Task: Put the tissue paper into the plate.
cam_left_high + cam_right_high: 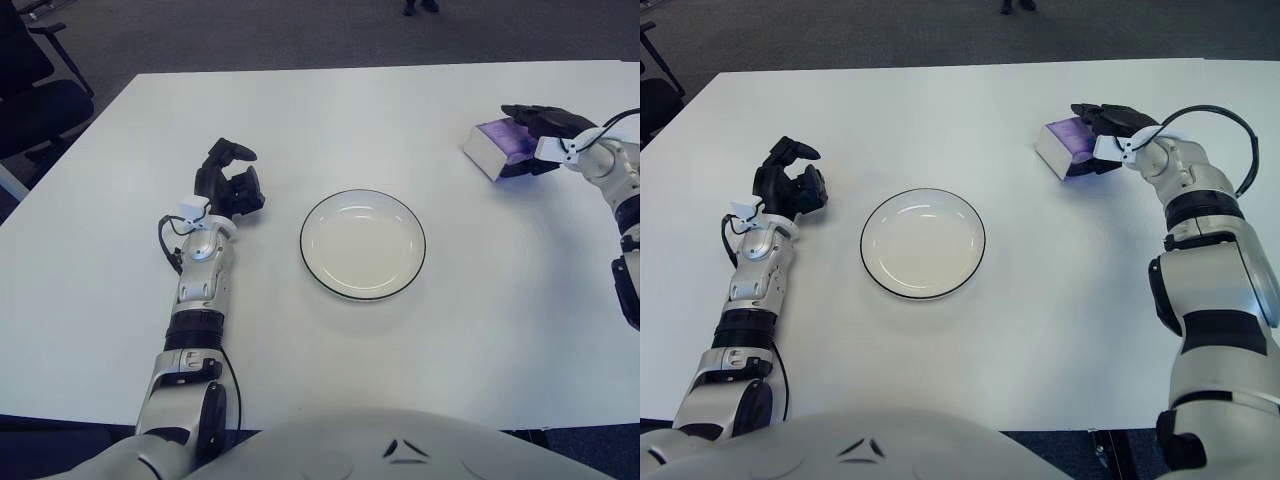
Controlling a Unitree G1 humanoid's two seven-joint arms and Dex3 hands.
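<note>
The tissue paper is a small purple and white pack (493,147) lying on the white table at the far right. My right hand (540,138) is at its right end, with fingers spread wide around it, not yet gripping it. The pack still touches the table. The white plate (362,245) with a dark rim sits empty at the table's middle, well to the left of the pack. My left hand (230,185) shows left of the plate, fingers relaxed and holding nothing.
The white table (330,120) fills the view, with its far edge at the top. A black office chair (30,95) stands off the far left corner. Someone's feet (420,6) show on the dark floor beyond the table.
</note>
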